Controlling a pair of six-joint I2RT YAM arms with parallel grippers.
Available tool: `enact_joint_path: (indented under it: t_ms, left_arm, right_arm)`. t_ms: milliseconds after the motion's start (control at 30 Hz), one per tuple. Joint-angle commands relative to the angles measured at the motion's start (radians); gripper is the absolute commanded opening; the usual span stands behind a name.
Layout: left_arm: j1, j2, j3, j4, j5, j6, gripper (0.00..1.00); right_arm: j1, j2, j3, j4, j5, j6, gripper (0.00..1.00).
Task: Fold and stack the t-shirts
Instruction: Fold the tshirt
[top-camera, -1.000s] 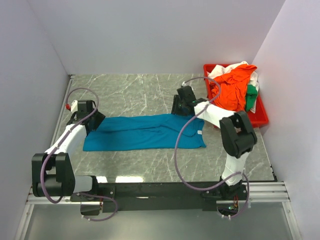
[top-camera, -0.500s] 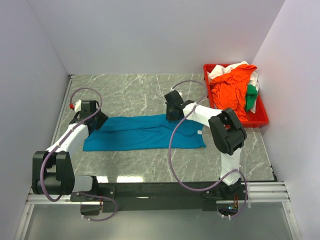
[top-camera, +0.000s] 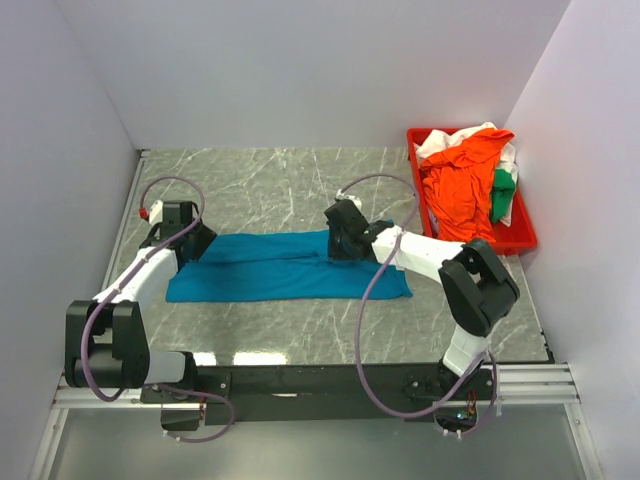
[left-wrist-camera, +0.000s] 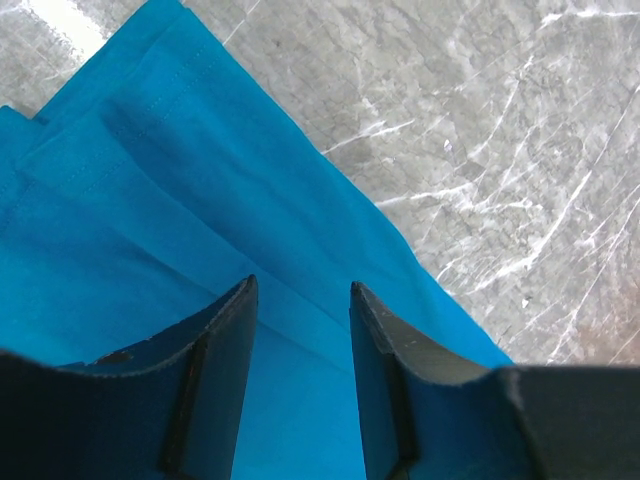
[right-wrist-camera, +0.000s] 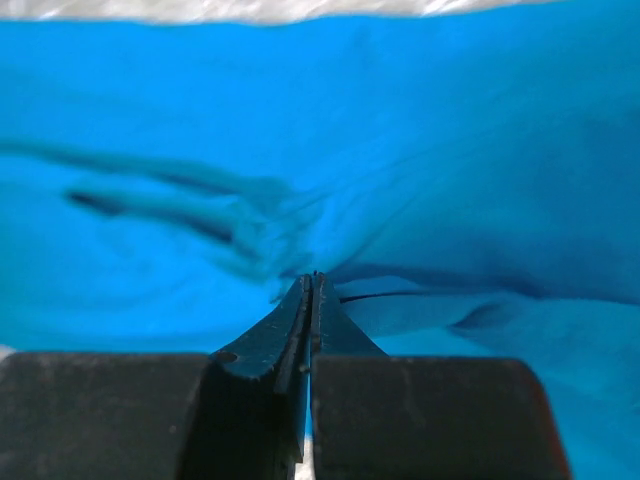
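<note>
A teal-blue t-shirt (top-camera: 280, 268) lies folded into a long strip across the marble table. My left gripper (top-camera: 195, 243) hovers over its left end. In the left wrist view this gripper (left-wrist-camera: 302, 285) is open, with flat teal cloth (left-wrist-camera: 150, 230) showing between and below the fingers. My right gripper (top-camera: 343, 240) is down on the strip's inner fold, right of the middle. In the right wrist view it (right-wrist-camera: 313, 277) is shut, and the teal cloth (right-wrist-camera: 450, 150) puckers into wrinkles that meet at its tips. Orange (top-camera: 462, 180), white (top-camera: 470, 135) and green (top-camera: 503, 190) t-shirts are heaped in the tray.
The red tray (top-camera: 522, 238) stands at the back right against the wall. White walls close in the table on the left, back and right. Bare marble (top-camera: 260, 185) lies behind the strip and in front of it (top-camera: 300, 325).
My right gripper has moved in from the shirt's far edge to its inner fold and closed there. The left gripper has hardly moved.
</note>
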Motion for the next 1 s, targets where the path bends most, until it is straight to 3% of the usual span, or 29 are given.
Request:
enact_joint_path:
  t_ms: [0,300,567,600,733,967]
  left_arm:
    - [-0.002,0.018,-0.001,0.031,-0.015,-0.022,0.47]
    - [0.05,0.05,0.008,0.041,-0.011,-0.057,0.45]
    - [0.102,0.127,0.025,0.072,0.032,-0.073,0.4]
    - [0.102,0.13,0.023,0.08,0.034,-0.077,0.4]
    - [0.102,0.131,0.02,0.081,0.029,-0.077,0.38]
    - [0.111,0.095,-0.032,0.084,0.011,-0.073,0.34]
  right_arm:
    - [0.034,-0.072,-0.041,0.062,0.022,0.051,0.0]
    - [0.086,-0.145,-0.197,0.201,-0.001,0.13,0.01]
    - [0.108,-0.187,-0.306,0.349,-0.045,0.124,0.17]
    - [0.109,-0.196,-0.314,0.367,-0.05,0.123,0.26]
    - [0.109,-0.213,-0.316,0.363,-0.041,0.109,0.43]
    - [0.109,-0.25,-0.28,0.285,0.028,0.081,0.45]
